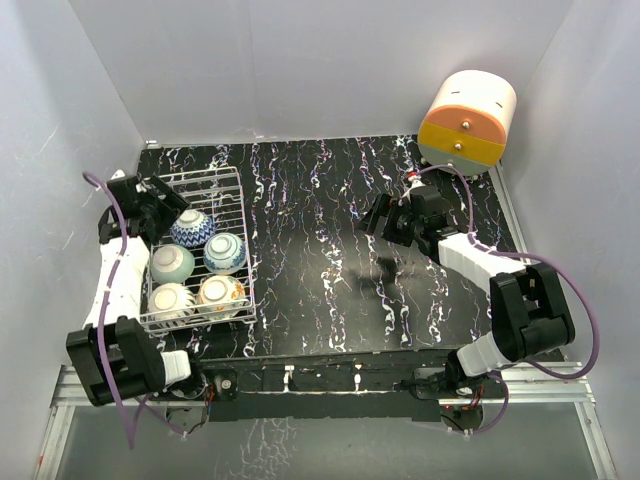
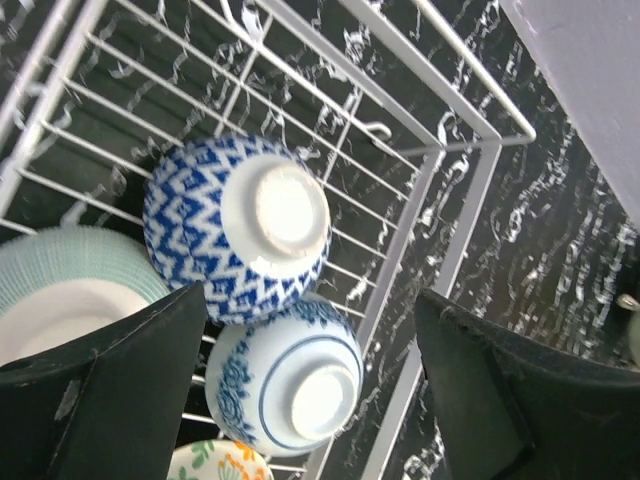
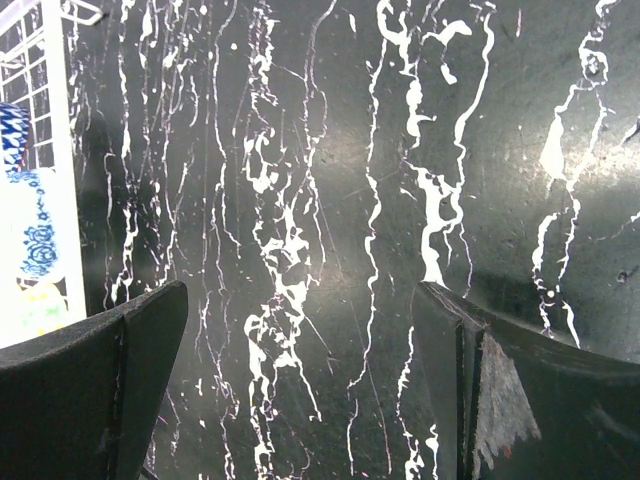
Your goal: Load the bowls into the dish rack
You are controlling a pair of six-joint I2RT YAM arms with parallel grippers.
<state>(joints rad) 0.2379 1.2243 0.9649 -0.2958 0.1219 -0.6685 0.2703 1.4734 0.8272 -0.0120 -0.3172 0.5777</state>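
Top view: dish rack point(image 1: 243, 235) sits at the table's left side with all five bowls in it, bottoms up. Blue zigzag bowl point(image 1: 192, 227) is farthest, then mint-green bowl point(image 1: 172, 263) and blue floral bowl point(image 1: 225, 253). Whitish bowl point(image 1: 172, 300) and flower-patterned bowl point(image 1: 222, 293) are nearest. Left gripper point(image 1: 165, 205) hangs over the rack's far-left corner. Right gripper point(image 1: 378, 218) is over bare marbled table point(image 1: 320, 290), well apart from the rack. Orange-and-cream drawer unit point(image 1: 467, 120) is in the far right corner.

Left wrist: fingers point(image 2: 110, 390) wide, nothing between. Zigzag and floral bowls below, touching.

Right wrist: fingers point(image 3: 90, 390) wide, empty. Rack edge at frame left.
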